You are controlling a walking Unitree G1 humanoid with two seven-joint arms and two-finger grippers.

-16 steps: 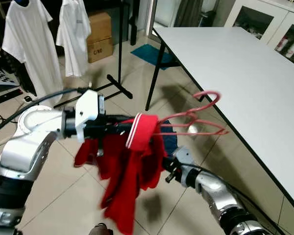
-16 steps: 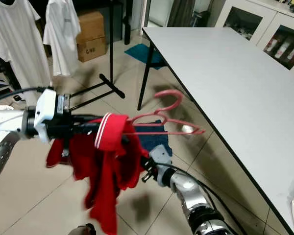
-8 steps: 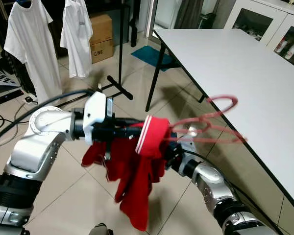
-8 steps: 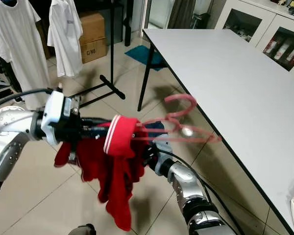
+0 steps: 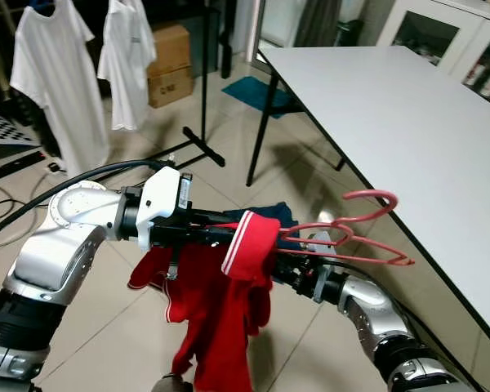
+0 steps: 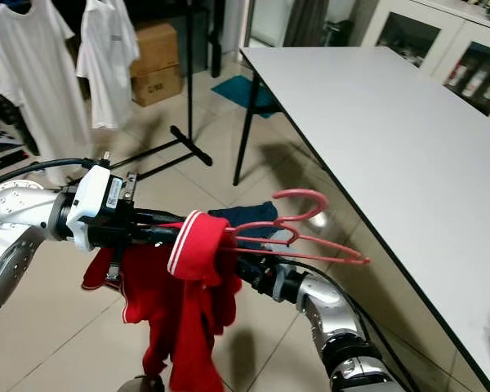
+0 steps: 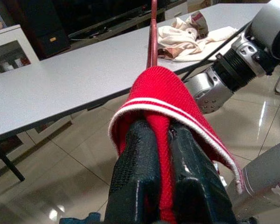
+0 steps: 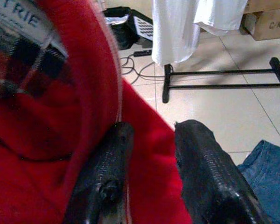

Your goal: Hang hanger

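A red shirt [image 5: 220,327] with a white-striped collar [image 7: 151,100] hangs from my left gripper [image 5: 233,237], which is shut on the collar. The left wrist view has the fabric pinched between both fingers [image 7: 135,158]. A pink hanger [image 5: 351,241] sticks out of the collar to the right, hook up, beside the table edge. My right gripper [image 5: 298,265] reaches in from below, just right of the collar. In the right wrist view its fingers [image 8: 107,177] stand apart with red fabric lying between them.
A long white table [image 5: 408,122] runs along the right. At the back left a black clothes rack [image 5: 202,82] carries white T-shirts [image 5: 53,82], with a cardboard box [image 5: 167,61] behind. A blue cloth [image 5: 269,214] lies on the tiled floor; cables [image 5: 8,175] trail at left.
My right arm has risen and moved in until its gripper is against the red shirt under the hanger. The left arm with shirt and hanger has shifted slightly right.
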